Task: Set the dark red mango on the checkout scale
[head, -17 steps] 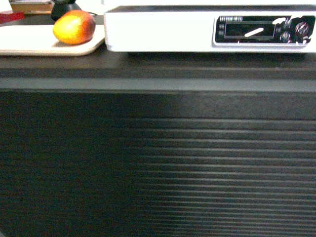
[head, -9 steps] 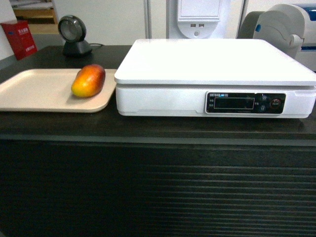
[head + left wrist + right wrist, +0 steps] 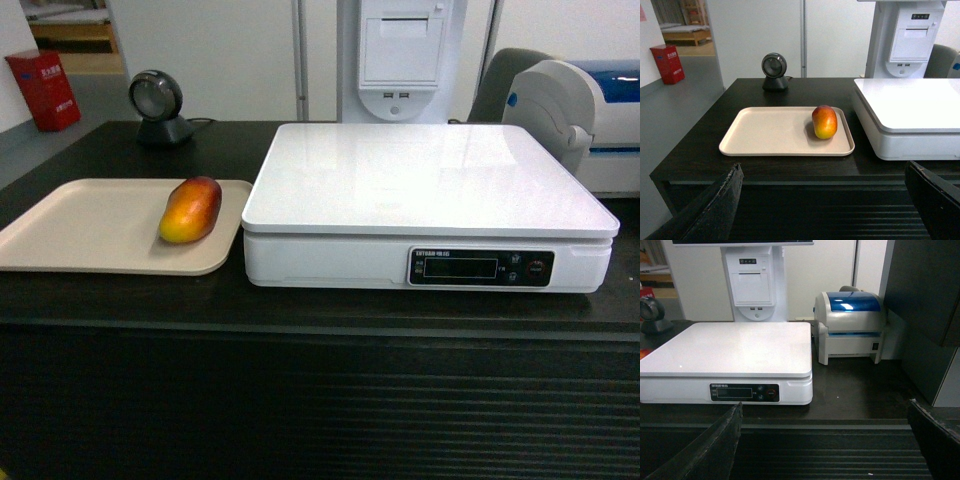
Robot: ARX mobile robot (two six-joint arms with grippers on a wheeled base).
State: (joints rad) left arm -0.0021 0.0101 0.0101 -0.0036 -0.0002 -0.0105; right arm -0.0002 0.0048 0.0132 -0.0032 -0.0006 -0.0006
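Observation:
The dark red mango (image 3: 190, 209), red at the top and shading to orange-yellow, lies on the right part of a beige tray (image 3: 90, 230). To its right the white scale (image 3: 430, 185) stands with nothing on its platform and its dark display facing me. Both rest on the dark checkout (image 3: 320, 400) with its ribbed front. In the left wrist view the mango (image 3: 824, 121) lies ahead of my left gripper (image 3: 823, 167), which is open and empty, in front of the counter edge. My right gripper (image 3: 825, 405) is open and empty too, facing the scale (image 3: 730, 347). Neither gripper shows in the head view.
A round black scanner (image 3: 155, 98) stands behind the tray. A white receipt-printer stand (image 3: 400, 50) rises behind the scale. A white and blue label printer (image 3: 850, 325) sits right of the scale, with a dark wall panel (image 3: 925, 315) beyond. A red box (image 3: 45, 90) stands far left.
The head view has swung upward: the ribbed counter front filled it before, and now the counter top, tray and scale show from above. The mango lies where it was on the tray.

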